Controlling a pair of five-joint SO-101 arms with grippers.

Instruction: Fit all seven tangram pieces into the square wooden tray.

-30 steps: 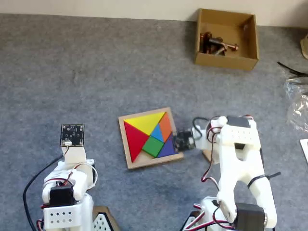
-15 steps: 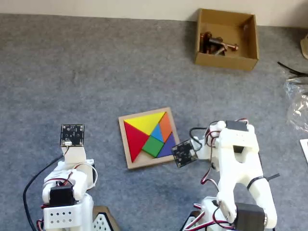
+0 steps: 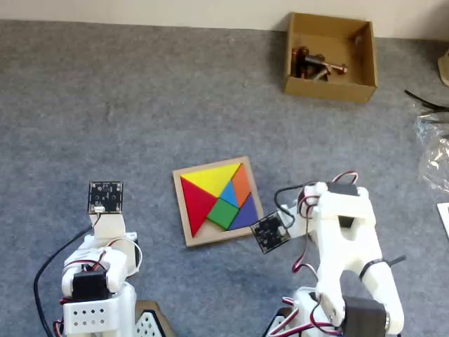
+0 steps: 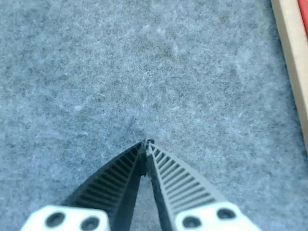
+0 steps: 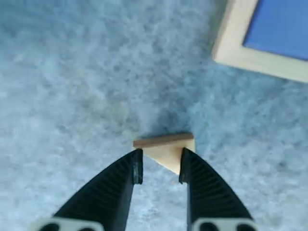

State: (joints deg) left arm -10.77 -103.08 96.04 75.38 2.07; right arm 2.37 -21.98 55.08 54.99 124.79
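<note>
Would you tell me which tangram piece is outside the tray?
The tan triangle, held in the right gripper beside the tray; the coloured pieces all lie inside it.

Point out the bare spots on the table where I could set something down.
Widest: the carpet from the tray up to the back edge, left of the box. Also bare: the strip between the left gripper and the tray. Crowded: right of the tray, where the right gripper holds a triangle, and the right edge by the bag.
</note>
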